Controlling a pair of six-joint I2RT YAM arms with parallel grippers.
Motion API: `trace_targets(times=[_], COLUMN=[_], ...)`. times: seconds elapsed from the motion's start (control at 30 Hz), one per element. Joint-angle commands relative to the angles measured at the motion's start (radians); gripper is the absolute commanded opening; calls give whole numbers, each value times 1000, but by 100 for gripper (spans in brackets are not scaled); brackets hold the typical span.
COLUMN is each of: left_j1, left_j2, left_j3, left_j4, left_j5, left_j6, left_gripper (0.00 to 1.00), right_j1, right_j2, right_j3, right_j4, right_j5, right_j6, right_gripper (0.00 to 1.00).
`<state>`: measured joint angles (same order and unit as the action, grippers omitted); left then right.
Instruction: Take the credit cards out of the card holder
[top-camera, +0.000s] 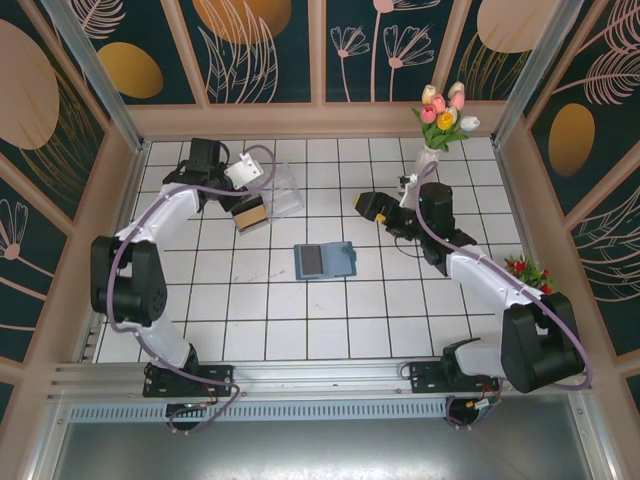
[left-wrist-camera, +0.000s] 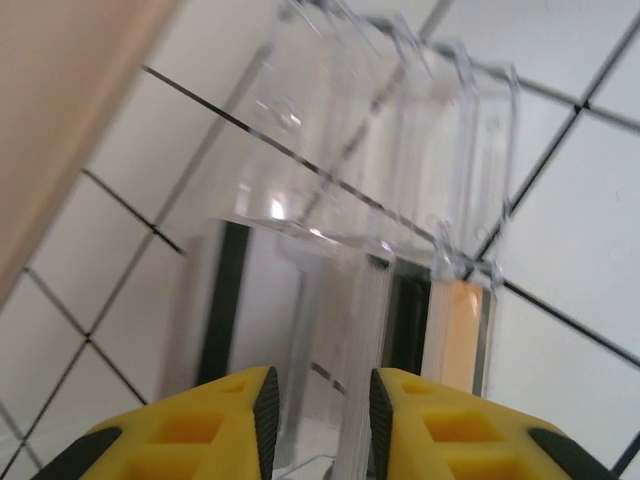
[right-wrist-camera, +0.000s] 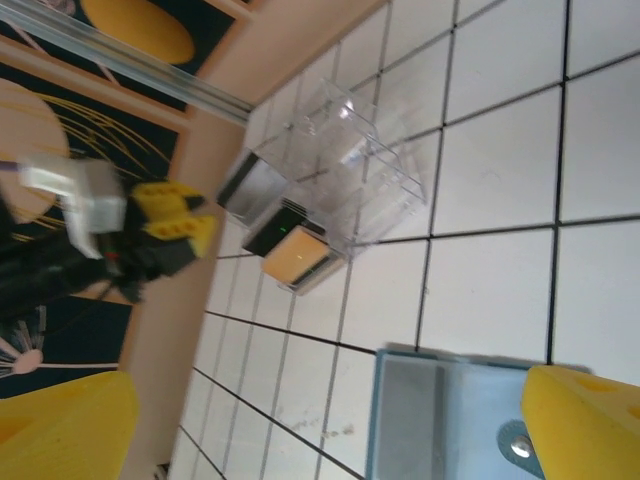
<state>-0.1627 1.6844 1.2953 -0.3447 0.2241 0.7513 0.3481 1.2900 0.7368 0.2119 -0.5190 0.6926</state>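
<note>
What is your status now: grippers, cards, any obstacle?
Left gripper part open, empty, at clear plastic box. Right gripper wide open near card holder. Credit cards in the box; card holder open flat. Nothing blocks.

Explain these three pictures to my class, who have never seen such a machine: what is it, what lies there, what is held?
Two robot arms with two-finger grippers work at a table. One picture looks down from above; the others come from wrist cameras. On the table: an open teal card holder, a clear box holding credit cards, a flower vase. The left gripper, jaws slightly apart, is at the box; the right gripper, wide open, hovers near the holder. Neither seems to hold anything.
</note>
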Motion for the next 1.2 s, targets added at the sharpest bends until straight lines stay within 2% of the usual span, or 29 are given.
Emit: trace_targets(times=[0.0,0.13,0.27,0.33,0.43,0.47,0.5,0.67,0.87,1.0,1.17], left_j1=[0,0,0,0,0,0,1,0,1,0,0], left_j2=[-89,-166,-254,-292,-336,-352,-365,-407,-456,-527,-572], left_j3=[-58,-87,-153,-183,-206,-218,-229,-255,-311,-409,-491], left_j4=[190,225,300,310,275,266,265,212,157,185,258], left_j5=[-15,-65,-264,-373,-466,-497,-519,-588,-601,-576,-429], left_j6=[-197,-406,-634,-736,-825,-846,-865,-920,-1143,-1255,-1297], left_gripper=[35,46,65,75,84,96,98,98,99,99,99], right_j1=[63,176,294,341,395,411,424,479,531,552,552], right_j2=[20,73,155,201,280,307,327,457,603,693,742], right_j3=[63,138,216,247,301,323,344,463,614,692,716], right_j4=[-120,-263,-377,-413,-452,-465,-477,-579,-734,-823,-814], right_j5=[131,300,432,471,482,484,490,576,699,737,681], right_j6=[-57,-92,-99,-95,-95,-98,-101,-107,-88,-89,-99], right_gripper=[98,97,95,93,91,90,90,90,88,82,79])
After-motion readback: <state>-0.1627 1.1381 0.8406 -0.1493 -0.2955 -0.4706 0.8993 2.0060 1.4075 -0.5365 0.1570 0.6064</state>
